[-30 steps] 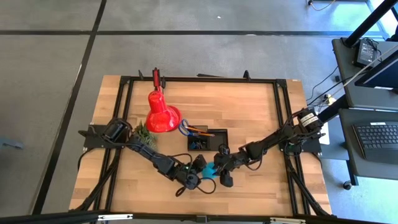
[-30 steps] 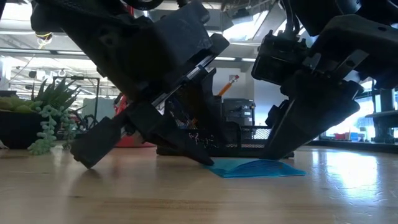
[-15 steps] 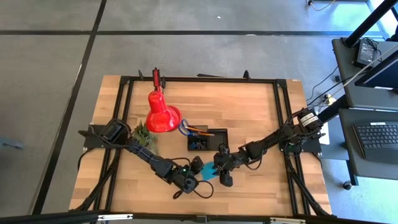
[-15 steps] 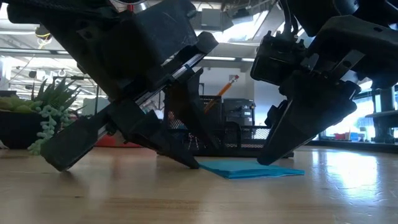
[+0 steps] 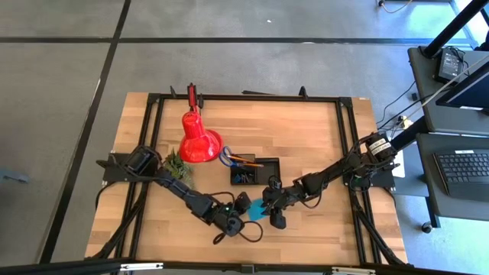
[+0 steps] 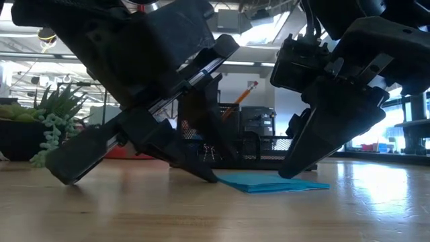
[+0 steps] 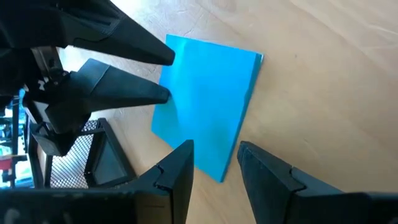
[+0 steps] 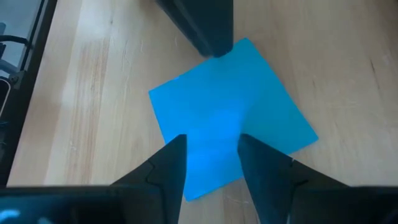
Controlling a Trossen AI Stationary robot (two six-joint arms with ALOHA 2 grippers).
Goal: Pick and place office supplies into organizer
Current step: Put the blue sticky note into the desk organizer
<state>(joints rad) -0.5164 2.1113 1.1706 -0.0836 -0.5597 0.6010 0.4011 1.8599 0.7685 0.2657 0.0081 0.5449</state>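
Paper first: your blue note pad (image 6: 275,182) lies flat on the wooden table (image 5: 306,137) near its front edge, with both grippers bearing down on it from opposite sides. Your left gripper (image 7: 214,158) has its fingers parted by a narrow gap, and one corner of the pad sits just ahead of that gap; the fingertips (image 7: 180,155) reach the pad's edge, but you cannot tell whether they touch it. Your right gripper (image 8: 211,152) hangs over the pad's middle, its fingers also slightly apart with blue showing between them, and it holds nothing. In the low view both grippers slant down so that the left one's tips come down at the pad's left end and the right one's tip is over its middle. From above, the pad (image 5: 257,211) shows only as a small blue patch between the two wrists. Just behind it sits the black mesh organizer (image 5: 255,171), with orange pencils (image 5: 246,161) lying across it and the blue scissor handles (image 5: 226,157) at its left end. Farther back and left stand the red desk lamp (image 5: 199,140) and the small green plant (image 5: 177,166). You will find no brand, label or writing that can be read on any of these things.
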